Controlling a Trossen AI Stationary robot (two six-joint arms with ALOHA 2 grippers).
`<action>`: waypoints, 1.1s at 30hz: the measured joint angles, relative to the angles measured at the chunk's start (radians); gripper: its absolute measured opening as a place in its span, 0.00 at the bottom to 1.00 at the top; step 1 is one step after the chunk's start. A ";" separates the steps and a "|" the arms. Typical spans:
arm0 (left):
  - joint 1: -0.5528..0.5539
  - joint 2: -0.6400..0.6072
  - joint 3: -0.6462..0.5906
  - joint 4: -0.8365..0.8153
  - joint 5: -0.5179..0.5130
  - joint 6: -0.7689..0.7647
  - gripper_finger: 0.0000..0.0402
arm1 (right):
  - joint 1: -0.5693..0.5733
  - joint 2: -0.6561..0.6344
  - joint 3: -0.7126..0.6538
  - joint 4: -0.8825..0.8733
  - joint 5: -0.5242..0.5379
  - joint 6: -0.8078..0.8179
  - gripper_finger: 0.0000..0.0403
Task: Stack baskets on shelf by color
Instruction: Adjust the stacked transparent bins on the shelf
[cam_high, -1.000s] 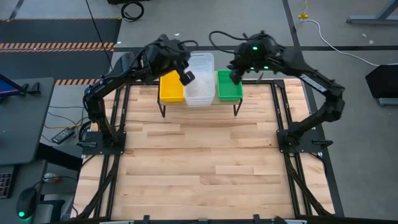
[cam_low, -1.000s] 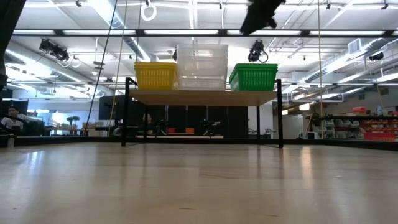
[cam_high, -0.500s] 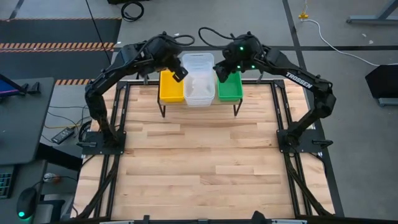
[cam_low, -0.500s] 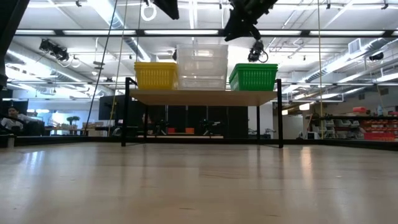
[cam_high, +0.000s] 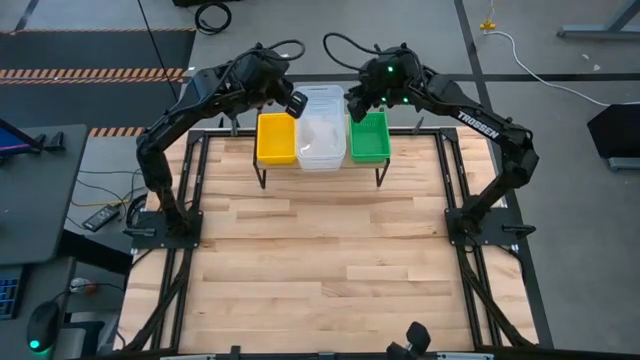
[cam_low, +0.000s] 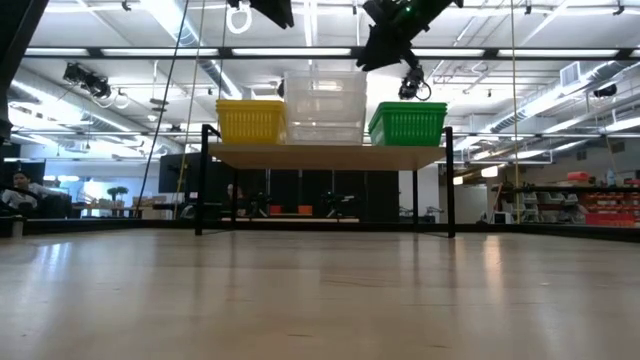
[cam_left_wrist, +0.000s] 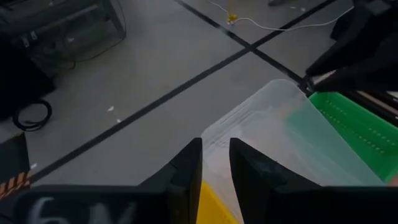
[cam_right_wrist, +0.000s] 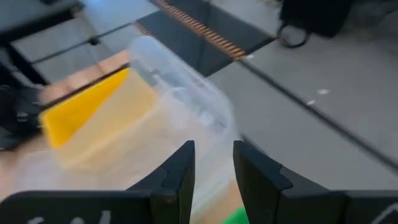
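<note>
The shelf (cam_low: 325, 155) stands at the table's far edge on thin black legs. On its plank sit three stacks of baskets side by side: yellow (cam_high: 276, 138) on the left, clear (cam_high: 320, 128) in the middle, green (cam_high: 369, 138) on the right. In the low view the clear stack (cam_low: 324, 106) stands tallest. My left gripper (cam_high: 297, 103) hangs above the clear stack's far left corner, my right gripper (cam_high: 357, 103) above its far right corner. Both are empty, with a narrow gap between the fingers (cam_left_wrist: 215, 165) (cam_right_wrist: 214, 158).
The wooden tabletop (cam_high: 320, 260) lies in front of the shelf. Black frame rails (cam_high: 455, 200) run along the table's left and right sides. Cables (cam_high: 345, 50) lie on the floor beyond the far edge. My right arm (cam_left_wrist: 360, 43) shows in the left wrist view.
Both grippers have gone toward the table's far edge. My right gripper has also gone left, from over the green stack toward the clear one. The baskets have stayed where they were.
</note>
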 joint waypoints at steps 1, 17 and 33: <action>0.000 0.000 0.000 0.002 0.000 -0.003 0.22 | 0.000 0.001 0.000 -0.003 -0.022 0.018 0.29; 0.001 0.000 0.000 0.006 -0.034 0.012 0.22 | 0.058 0.011 0.000 -0.088 0.025 0.251 0.29; 0.000 0.000 0.000 0.067 -0.034 0.040 0.23 | 0.121 0.022 0.001 -0.078 0.075 0.438 0.25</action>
